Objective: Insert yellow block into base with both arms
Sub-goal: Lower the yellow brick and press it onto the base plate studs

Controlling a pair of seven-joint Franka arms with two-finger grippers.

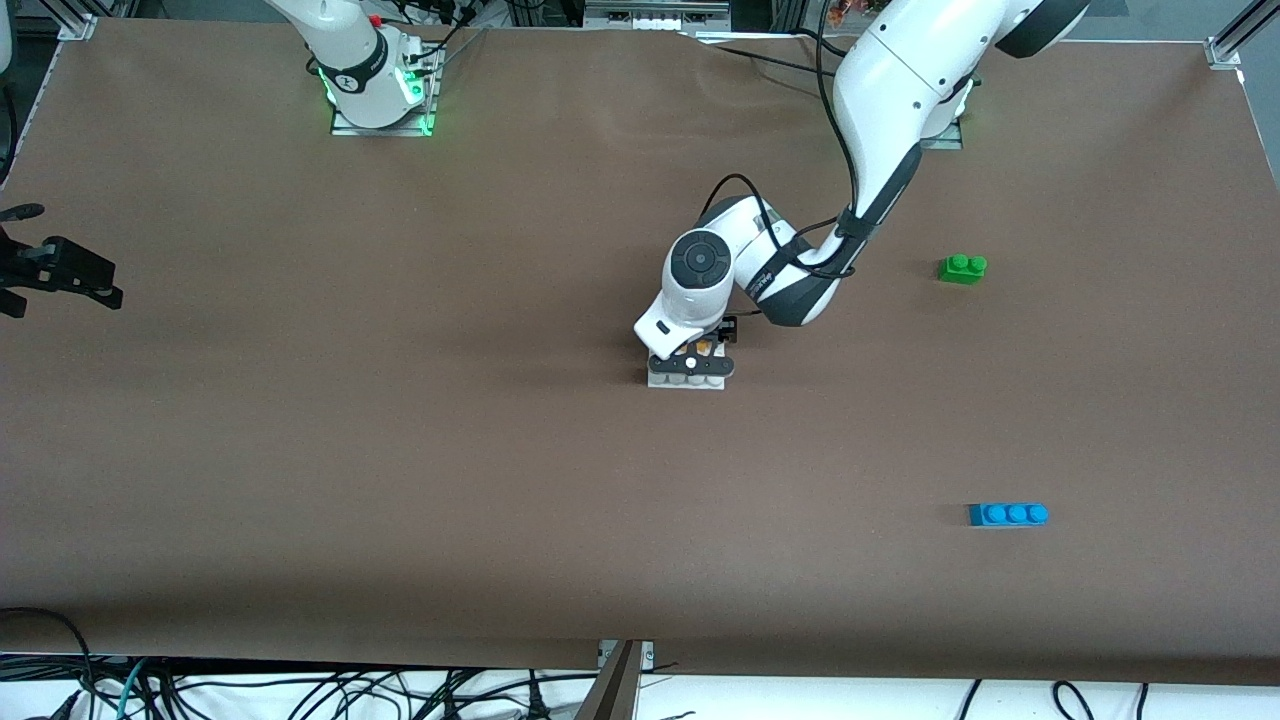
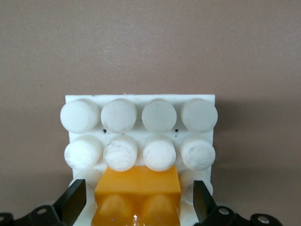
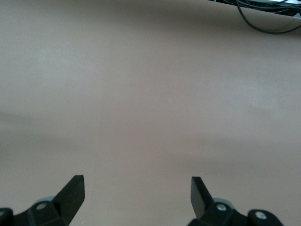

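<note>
Brown matting covers the wide surface [image 1: 400, 450], with loose cables hanging along its near edge. Near the middle sits the flat square white plastic base with its grid of round studs [image 2: 141, 101], and the small orange-yellow plastic block with two studs [image 2: 137, 186] rests on it, in the stud rows closest under the left arm's wrist. The left gripper [image 2: 139, 201] hangs low over the base, its black fingers [image 2: 75, 200] spread apart with a gap showing between each finger and the block's sides, so it has hold of nothing.

The block looks placed, but whether it is pressed fully home cannot be told from here. If it is only perched on the studs, a finger brushing its side as the arm lifts could tip it or drag it off. Nothing pins the light base down either, so any snag could slide or lift it with the block.

The right gripper [image 3: 137, 195] waits over bare matting toward the right arm's end of the surface, fingers spread wide and empty.

A small green two-stud brick [image 1: 962, 268] and a longer blue three-stud brick [image 1: 1008, 514] lie well apart toward the left arm's end, the blue one nearer the front camera, clear of any likely retreat.
</note>
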